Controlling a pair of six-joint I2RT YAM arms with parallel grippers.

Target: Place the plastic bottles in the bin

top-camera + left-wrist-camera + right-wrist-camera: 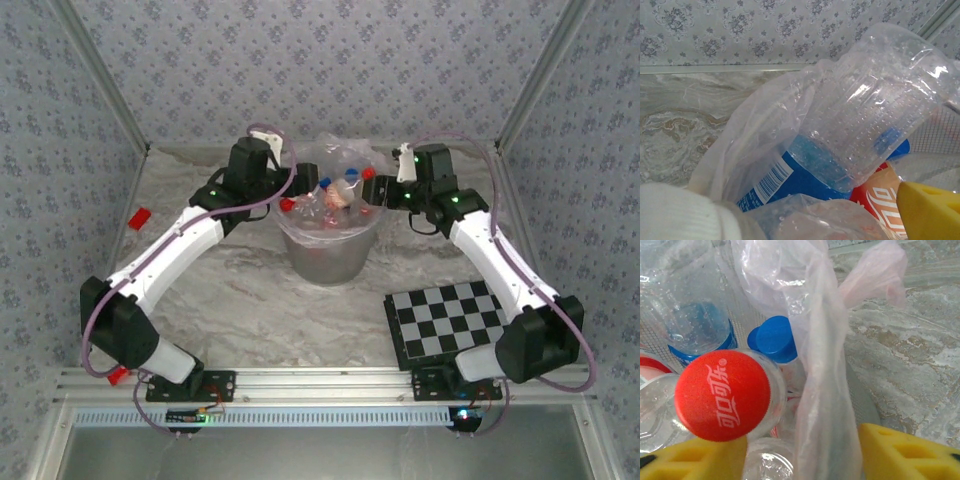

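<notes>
With the bottles [335,195] heaped in the bin [330,258], I hold my right pincer [795,440] wide at its 2 o'clock rim, astride a fold of bag [825,365], probably so nothing snags; my left pincer [300,193], at 10 o'clock, is wide open.

Clear, dimpled plastic bottles [880,100] glint inside the translucent bin [330,258], its thin plastic bag [825,365] crinkled and glossy; a red cap [722,395] looks smooth and matt, the counter [910,355] marble-patterned and smooth
</notes>
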